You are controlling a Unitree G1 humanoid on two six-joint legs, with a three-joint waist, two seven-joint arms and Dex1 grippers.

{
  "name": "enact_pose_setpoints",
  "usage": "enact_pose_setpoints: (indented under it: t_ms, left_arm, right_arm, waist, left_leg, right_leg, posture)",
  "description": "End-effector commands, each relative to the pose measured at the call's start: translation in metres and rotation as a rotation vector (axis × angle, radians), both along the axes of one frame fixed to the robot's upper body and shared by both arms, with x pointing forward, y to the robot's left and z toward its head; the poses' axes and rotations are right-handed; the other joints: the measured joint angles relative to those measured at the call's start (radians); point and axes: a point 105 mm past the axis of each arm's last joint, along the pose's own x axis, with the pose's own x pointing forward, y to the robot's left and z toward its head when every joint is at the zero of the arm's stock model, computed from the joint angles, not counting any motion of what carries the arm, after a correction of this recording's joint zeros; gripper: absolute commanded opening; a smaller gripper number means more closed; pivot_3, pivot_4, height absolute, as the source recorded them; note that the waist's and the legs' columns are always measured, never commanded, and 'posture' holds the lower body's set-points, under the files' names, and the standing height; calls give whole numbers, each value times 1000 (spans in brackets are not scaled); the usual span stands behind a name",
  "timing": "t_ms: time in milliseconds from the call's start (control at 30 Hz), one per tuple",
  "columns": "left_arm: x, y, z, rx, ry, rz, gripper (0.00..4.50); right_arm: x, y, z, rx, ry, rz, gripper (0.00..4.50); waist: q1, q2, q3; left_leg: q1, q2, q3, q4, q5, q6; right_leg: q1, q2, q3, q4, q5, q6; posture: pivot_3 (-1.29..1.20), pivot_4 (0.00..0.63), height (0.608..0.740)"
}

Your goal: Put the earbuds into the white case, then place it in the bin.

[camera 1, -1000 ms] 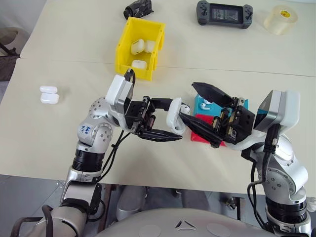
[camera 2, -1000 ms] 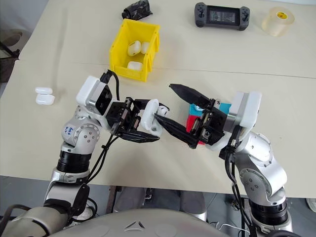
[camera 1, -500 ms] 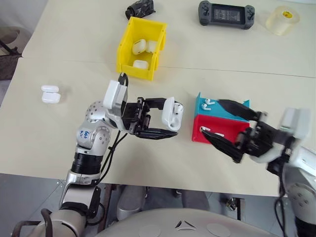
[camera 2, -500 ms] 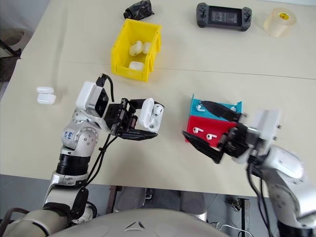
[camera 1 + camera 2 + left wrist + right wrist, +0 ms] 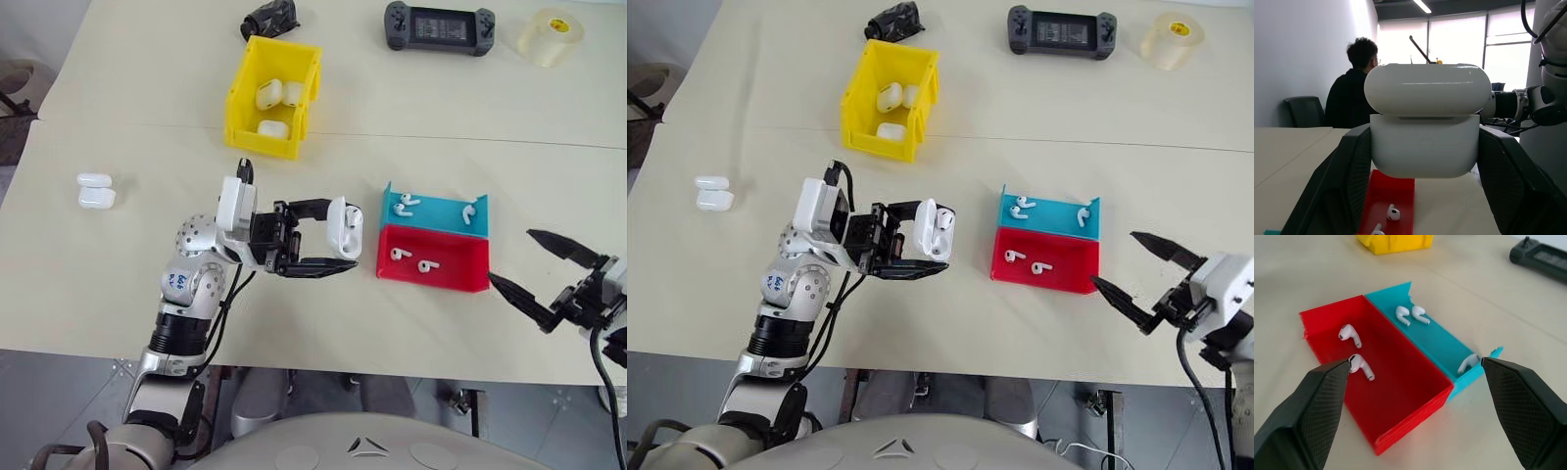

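Observation:
My left gripper (image 5: 337,236) is shut on the white case (image 5: 346,225) and holds it above the table with its lid hinged open; the left wrist view shows the case (image 5: 1427,142) clamped between both fingers (image 5: 1344,181). Loose earbuds lie in two trays: two in the red tray (image 5: 441,281), such as one earbud (image 5: 1360,366), and three in the blue tray (image 5: 438,217), such as another earbud (image 5: 1403,315). My right gripper (image 5: 510,257) stands open, just right of the trays and holding nothing. The yellow bin (image 5: 263,139) sits at the back left with three white cases inside.
One more white case lies at the far left of the table. A game controller (image 5: 437,24), a tape roll (image 5: 554,36) and a black object (image 5: 271,17) line the back edge. A person (image 5: 1354,93) sits in the background of the left wrist view.
My right gripper has pulled away from the case, swinging right and down past the trays, fingers spread. The left gripper keeps its hold on the case and has barely shifted.

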Motion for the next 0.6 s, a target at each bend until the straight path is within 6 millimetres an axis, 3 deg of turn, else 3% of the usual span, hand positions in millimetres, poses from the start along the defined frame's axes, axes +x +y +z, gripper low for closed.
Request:
enact_pose_setpoints:
  t_ms: [33, 233, 367, 600]
  left_arm:
    - [-5, -1, 6, -30, -33, 37, 2799]
    - [-4, -1, 6, -35, -26, 77, 2799]
    - [-2, 2, 7, -29, -33, 107, 2799]
    - [-7, 0, 5, -22, -28, 86, 2799]
  right_arm:
    - [12, 5, 12, -60, -17, 15, 4486]
    - [35, 28, 37, -60, 13, 60, 4486]
    - [55, 52, 42, -136, 197, 80, 4486]
    - [93, 70, 48, -257, 335, 28, 4486]
  waist:
    - [2, 0, 0]
    - [5, 0, 0]
    - [1, 0, 0]
    - [3, 0, 0]
  left_leg:
    - [0, 0, 0, 0, 0, 0]
    - [-1, -1, -1, 0, 0, 0]
    - [-2, -1, -2, 1, 0, 0]
    - [-4, -1, -2, 1, 0, 0]
  right_leg:
    - [0, 0, 0, 0, 0, 0]
    - [0, -1, -1, -1, 0, 0]
    - [-1, -2, -1, -1, 0, 0]
    - [-3, -2, -2, -1, 0, 0]
  posture:
    - [0, 150, 740]
    - [0, 150, 740]
    - [0, 150, 740]
    - [0, 150, 740]
